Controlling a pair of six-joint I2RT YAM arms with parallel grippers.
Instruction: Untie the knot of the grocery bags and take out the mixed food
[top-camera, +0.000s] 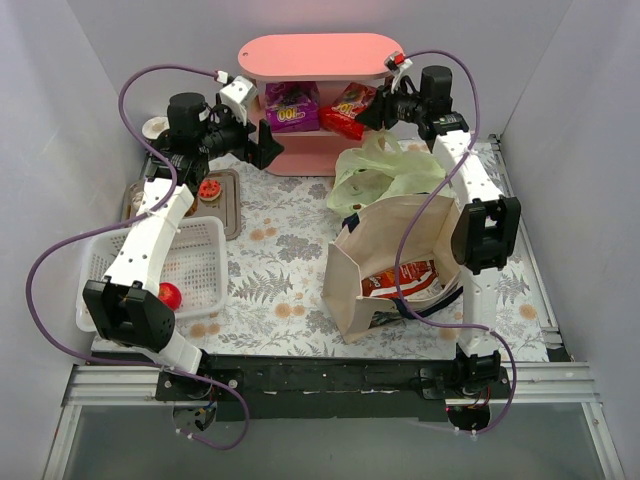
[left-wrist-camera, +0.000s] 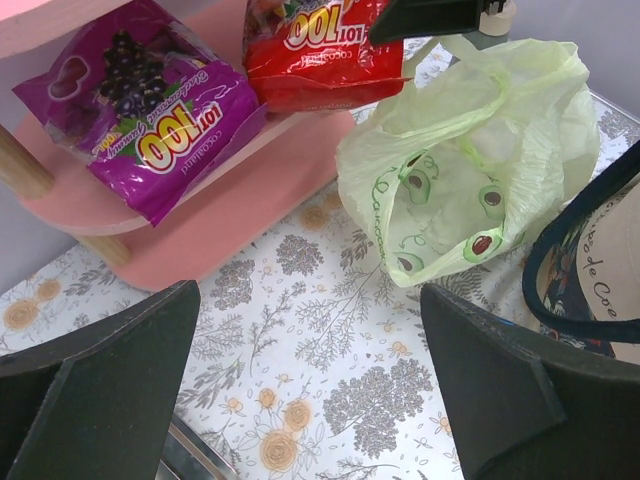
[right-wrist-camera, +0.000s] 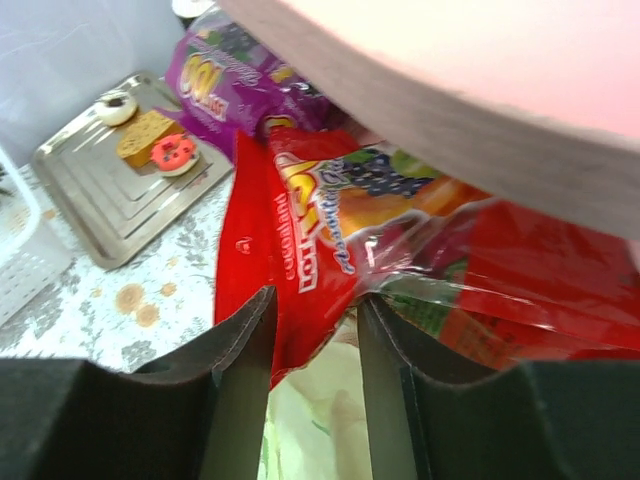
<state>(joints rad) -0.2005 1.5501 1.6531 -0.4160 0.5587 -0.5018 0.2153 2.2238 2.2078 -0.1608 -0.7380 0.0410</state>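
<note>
Starting at the far left of the top view: a white mesh basket (top-camera: 195, 262) with a round red fruit (top-camera: 170, 295) at its near edge. Just beyond it, a metal tray (right-wrist-camera: 100, 210) carrying three pastries (right-wrist-camera: 150, 140): a white-topped ring, a yellow cake wedge and a pink-iced ring.

Next along, the left gripper (left-wrist-camera: 308, 295), hovering above the flowered tablecloth (left-wrist-camera: 300, 400) in front of the pink shelf (top-camera: 320, 48), fingers spread wide with nothing between them.

On the shelf's middle deck, side by side, a purple packet (left-wrist-camera: 140, 110) and a red packet (left-wrist-camera: 310, 40). Printed on both, upside down to the left wrist camera, "LOT 100" in yellow and white, with "cocoaland" in small letters beside it. A cluster of dark berries pictured on the purple one, grapes and orange fruit on the red one. Finer script too small to read.

At the red packet, the right gripper (right-wrist-camera: 315, 300), fingers parted part-way with the packet's lower edge in the gap. Grip or mere contact impossible to tell.

Just right of the shelf and below that gripper, the thin pale green bag (left-wrist-camera: 470, 170), slumped on the cloth, mouth gaping, handle loops slack, little avocado drawings on its skin.

Right beside it, nearer the arms, the beige tote (top-camera: 365, 255), upright and open, with a dark navy handle (left-wrist-camera: 533, 272) and the letters "de Coe" readable on one panel. Inside the tote, more shiny red packets (top-camera: 400, 282), lettering unreadable.
</note>
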